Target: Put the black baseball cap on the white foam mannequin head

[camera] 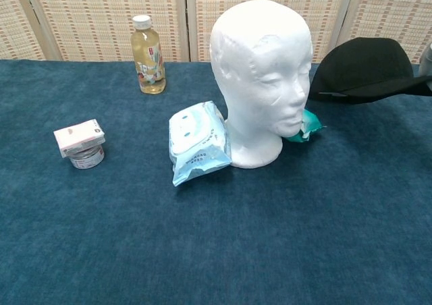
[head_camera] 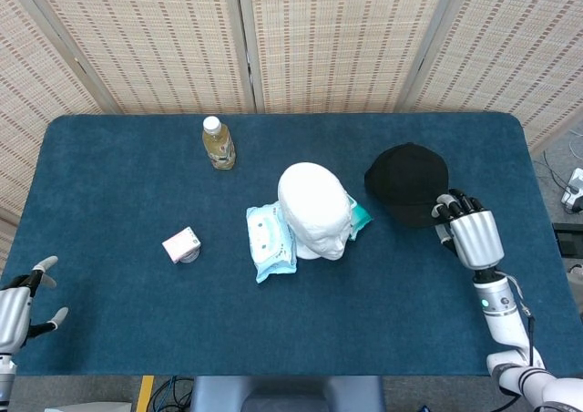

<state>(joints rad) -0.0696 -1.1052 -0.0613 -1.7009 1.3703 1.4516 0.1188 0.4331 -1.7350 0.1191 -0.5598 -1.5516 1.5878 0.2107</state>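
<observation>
Black baseball cap [head_camera: 406,182] pinched at stiff brim by right hand [head_camera: 468,234], soft crown likely floppy, light; left hand [head_camera: 20,309] released.

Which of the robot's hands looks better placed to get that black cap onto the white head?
The right hand: it already grips the black cap beside the foam head. The left hand sits far off, holding nothing.
</observation>
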